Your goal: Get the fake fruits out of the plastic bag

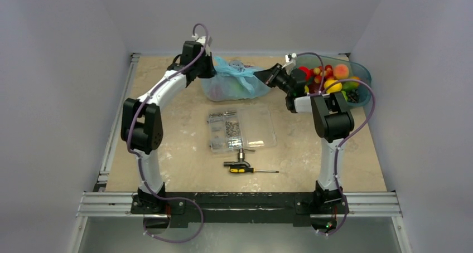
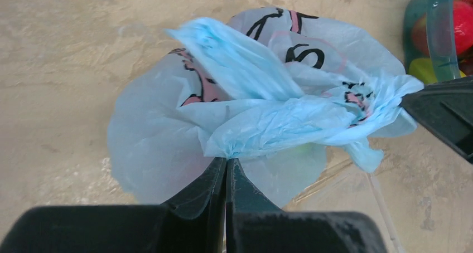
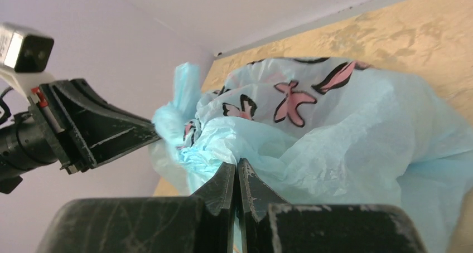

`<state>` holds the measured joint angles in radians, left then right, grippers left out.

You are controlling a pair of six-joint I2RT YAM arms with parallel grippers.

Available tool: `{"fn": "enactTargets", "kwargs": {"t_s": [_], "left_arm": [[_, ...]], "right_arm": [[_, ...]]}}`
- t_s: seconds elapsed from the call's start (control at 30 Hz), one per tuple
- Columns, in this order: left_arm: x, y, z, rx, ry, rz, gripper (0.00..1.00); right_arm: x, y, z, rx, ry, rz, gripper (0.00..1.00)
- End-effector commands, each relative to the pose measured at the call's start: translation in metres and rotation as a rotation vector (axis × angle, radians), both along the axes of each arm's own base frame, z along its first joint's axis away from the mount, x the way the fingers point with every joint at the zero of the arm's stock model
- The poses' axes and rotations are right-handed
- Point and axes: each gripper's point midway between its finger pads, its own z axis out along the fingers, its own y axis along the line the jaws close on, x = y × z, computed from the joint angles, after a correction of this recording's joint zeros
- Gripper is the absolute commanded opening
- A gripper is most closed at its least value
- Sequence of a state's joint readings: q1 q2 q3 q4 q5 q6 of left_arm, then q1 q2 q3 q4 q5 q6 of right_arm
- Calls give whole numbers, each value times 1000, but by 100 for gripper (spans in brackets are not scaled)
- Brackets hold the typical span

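mo: Beige marbled tabletop (image 1: 184, 152), far middle, why are both claws on that thin light blue printed plastic bag (image 1: 234, 84)?

jen: Pulling its mouth apart, I'd guess. Left gripper (image 2: 226, 161) is pinched tight on one bunched edge, right gripper (image 3: 237, 165) clamped on the opposite side. The fake fruits (image 2: 305, 152) inside are just a green tint, so I can't count them

mo: Counts otherwise?

jen: One bag, two arms, one teal see-through tub (image 1: 363, 74) of fruit beside it, one clear screw box (image 1: 241, 129), one yellow-handled screwdriver (image 1: 245, 168)

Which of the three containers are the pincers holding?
The crinkly light blue plastic bag: the left pincer and right pincer both pinch it. The teal tub and clear screw box sit in neither pincer.
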<state>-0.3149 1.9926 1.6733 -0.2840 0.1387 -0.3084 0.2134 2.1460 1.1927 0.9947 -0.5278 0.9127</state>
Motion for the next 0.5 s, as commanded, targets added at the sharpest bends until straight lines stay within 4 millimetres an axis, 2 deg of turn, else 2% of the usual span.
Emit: {"fn": "enactTargets", "kwargs": {"t_s": [0.0,0.23,0.33,0.47], "left_arm": [[-2,22,44,-57,-107,25,0],[-15,17,45,-106,-94,14,0],[-19,16,51,-128,-98,11,0],[-22,16,55,-147,-94,21,0]], "right_arm": [[17,-22,25,5,-63,-95,0],[22,-28,31,-239,-77,-121,0],[18,-30,47,-372,-112,-143,12],[9,-28,62,-570,-152,-189,35]]}}
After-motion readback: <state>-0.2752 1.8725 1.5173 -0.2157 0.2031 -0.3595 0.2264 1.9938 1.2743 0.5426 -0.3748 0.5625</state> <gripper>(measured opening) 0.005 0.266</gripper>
